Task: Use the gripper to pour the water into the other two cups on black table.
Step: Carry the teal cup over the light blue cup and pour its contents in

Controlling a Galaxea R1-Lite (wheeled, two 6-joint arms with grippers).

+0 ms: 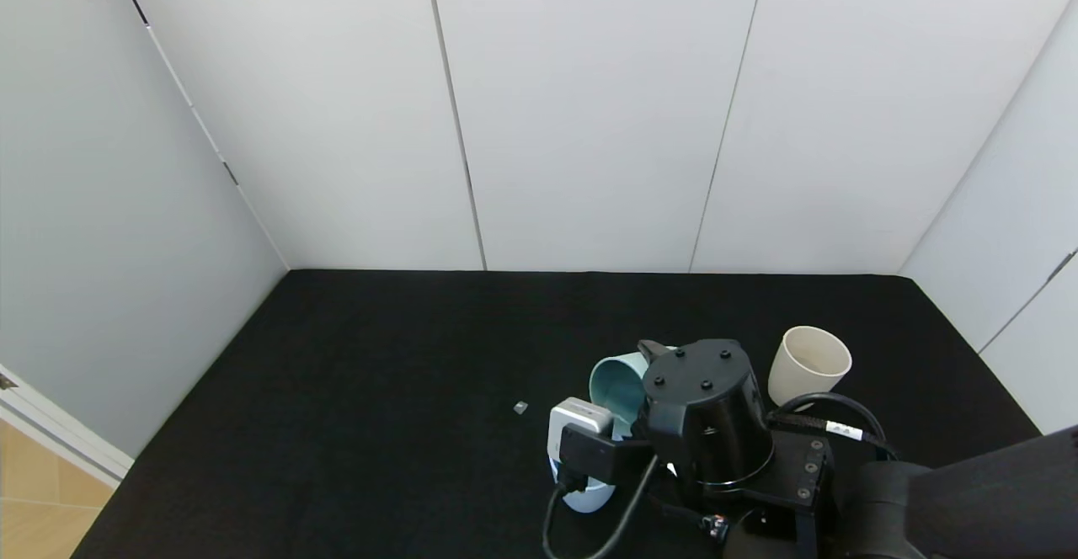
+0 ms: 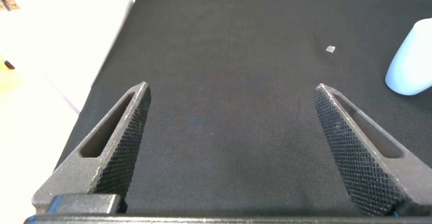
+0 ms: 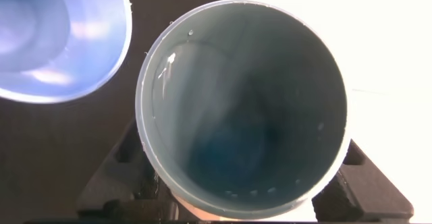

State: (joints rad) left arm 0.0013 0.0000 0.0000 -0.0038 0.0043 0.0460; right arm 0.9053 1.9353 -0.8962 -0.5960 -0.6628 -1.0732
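My right gripper (image 1: 653, 399) is shut on the teal-green tumbler (image 1: 616, 388) and holds it tilted on its side, mouth toward the left, above the pale blue cup (image 1: 585, 496). In the right wrist view I look into the teal tumbler (image 3: 243, 106); a faint sheen of water (image 3: 169, 69) lies along its inner wall near the rim, beside the blue cup's open mouth (image 3: 61, 38). The cream cup (image 1: 807, 365) stands upright on the black table (image 1: 379, 391), right of the gripper. My left gripper (image 2: 229, 150) is open and empty over bare table; the blue cup (image 2: 413, 59) shows far off.
White panel walls enclose the table at the back and both sides. A small grey scrap (image 1: 520, 407) lies on the table left of the cups, also seen in the left wrist view (image 2: 330, 49). The white box and cables (image 1: 577, 433) hang at the right wrist.
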